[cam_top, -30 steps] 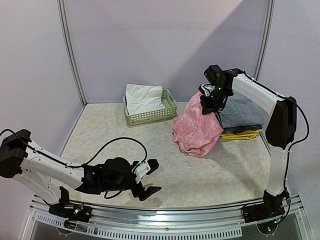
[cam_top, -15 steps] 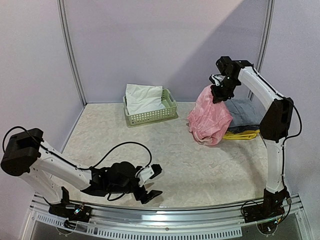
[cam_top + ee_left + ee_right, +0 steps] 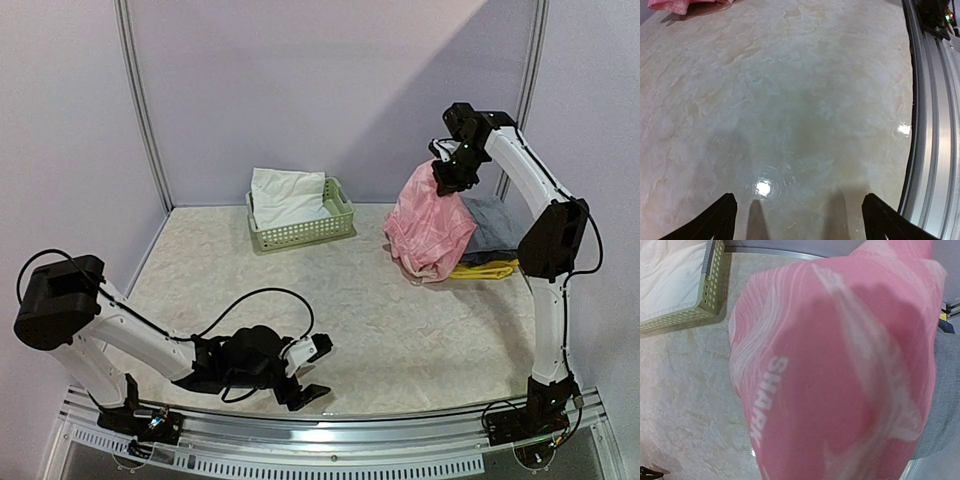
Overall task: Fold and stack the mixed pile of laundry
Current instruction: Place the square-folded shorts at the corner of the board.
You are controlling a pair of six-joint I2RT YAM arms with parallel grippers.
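Pink garment [image 3: 430, 225] is hanging in a loose bunch straight below the right gripper [image 3: 447, 178], whose fingers are pinching its top edge and holding it up. Whether its lowest folds are touching the table [image 3: 400, 330] cannot be told. In the right wrist view the cloth is filling nearly everything ahead of those fingers and hiding them, with white lettering [image 3: 767, 400] reading SHARK running across it. The folded clothes [image 3: 492, 228], grey-blue on yellow, are lying just beside and partly behind the hanging cloth. The white piece [image 3: 285, 195] is sitting in the pale green basket [image 3: 300, 235], well apart from both pairs of fingers. The left gripper [image 3: 312, 370] is hovering low over the table, fingers spread wide and gripping nothing, with only bare marbled surface showing between and ahead of them.
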